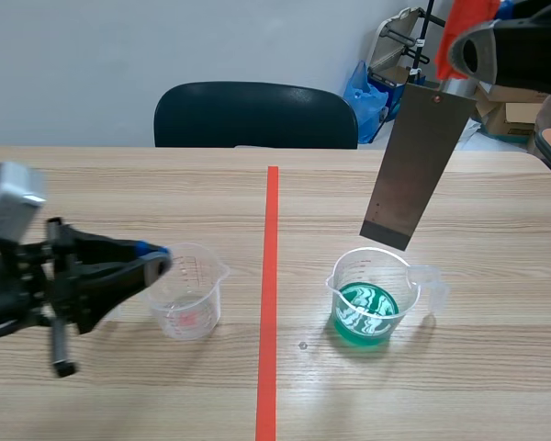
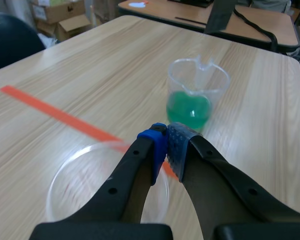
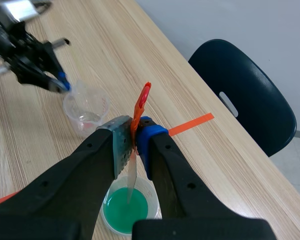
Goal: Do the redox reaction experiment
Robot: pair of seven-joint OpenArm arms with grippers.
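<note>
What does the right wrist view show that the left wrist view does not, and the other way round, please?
The right wrist view, unlike the left, shows the right gripper, jaws shut on the orange-handled metal blade, which hangs above the beaker of green liquid. The left wrist view, unlike the right, shows cardboard boxes and a second table beyond this one. Both show the beaker of green liquid, the empty beaker, the orange tape line and the left gripper, jaws closed on nothing beside the empty beaker.
</note>
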